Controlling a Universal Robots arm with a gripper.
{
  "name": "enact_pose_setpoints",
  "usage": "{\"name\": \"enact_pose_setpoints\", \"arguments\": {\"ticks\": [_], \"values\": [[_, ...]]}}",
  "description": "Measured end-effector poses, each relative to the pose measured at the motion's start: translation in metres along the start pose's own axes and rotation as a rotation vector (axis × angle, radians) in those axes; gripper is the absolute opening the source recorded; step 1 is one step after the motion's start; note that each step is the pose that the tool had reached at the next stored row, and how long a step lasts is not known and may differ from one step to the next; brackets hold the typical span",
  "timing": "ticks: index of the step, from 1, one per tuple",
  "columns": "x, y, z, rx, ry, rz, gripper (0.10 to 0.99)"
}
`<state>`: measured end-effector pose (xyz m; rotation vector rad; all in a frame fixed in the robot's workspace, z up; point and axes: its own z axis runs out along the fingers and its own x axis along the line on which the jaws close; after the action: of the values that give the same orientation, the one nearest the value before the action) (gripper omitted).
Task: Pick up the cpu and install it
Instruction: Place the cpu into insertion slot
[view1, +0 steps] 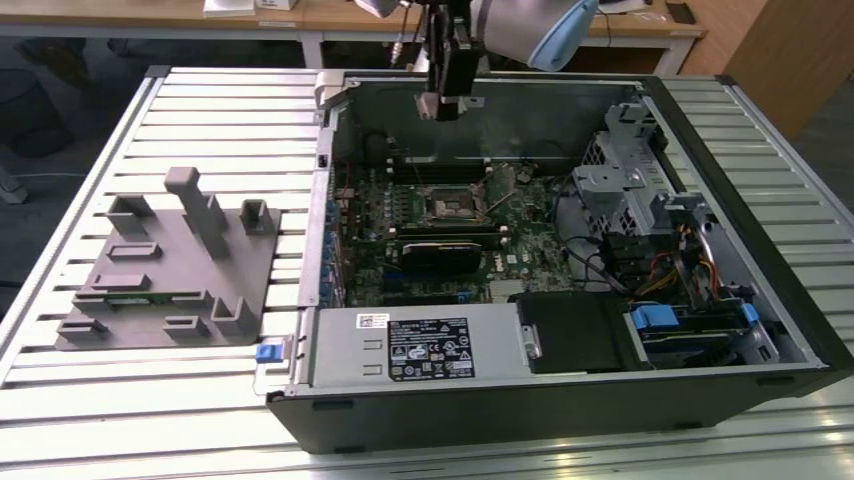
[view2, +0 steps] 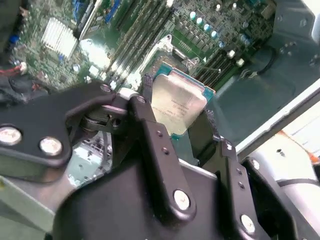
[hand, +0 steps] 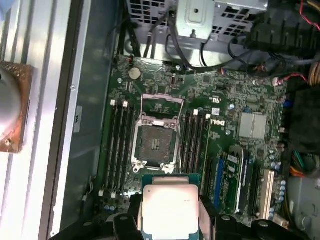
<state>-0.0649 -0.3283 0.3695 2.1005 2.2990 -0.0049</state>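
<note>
The gripper (view2: 179, 120) is nearest the lens in both wrist views. Its black fingers (view2: 150, 131) are clamped on two opposite edges of the cpu (view2: 177, 100), so the jaws are closed on the chip and carry it flat, with the pale metal lid turned toward the cameras. In the first wrist view the cpu (hand: 170, 207) sits between the fingertips with its green border showing along the edges.

From the exterior view's left, the grey fixture (view1: 167, 265) lies on the slatted table (view1: 80, 130), well apart from the work. Next is the open computer case (view1: 534, 415), lying on its side, with the gripper (view1: 445, 100) hanging in front of its far wall. The drive cage (view1: 634, 185) stands toward the exterior view's right.

What matters here is where the chip sits relative to the socket (hand: 154, 145). The socket is empty and its metal bracket (hand: 161, 102) is swung up. It lies between two banks of memory slots (hand: 120, 145), beyond the chip's leading edge and lower than it.

In the exterior view the socket (view1: 454, 205) is almost straight toward the camera from the gripper, with little offset to either side. The chip's edges look roughly parallel to the socket frame, so the separation appears to be mostly distance across the board and height rather than twist.
</note>
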Motion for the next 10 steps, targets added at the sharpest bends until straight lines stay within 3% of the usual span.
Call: {"name": "enact_pose_setpoints", "arguments": {"ticks": [5,10], "values": [[0.0001,0.0000,0.0030,0.002,-0.0013,0.090,0.533],[0.0004,0.0006,0.0058,0.002,-0.0017,0.102,0.533]]}}
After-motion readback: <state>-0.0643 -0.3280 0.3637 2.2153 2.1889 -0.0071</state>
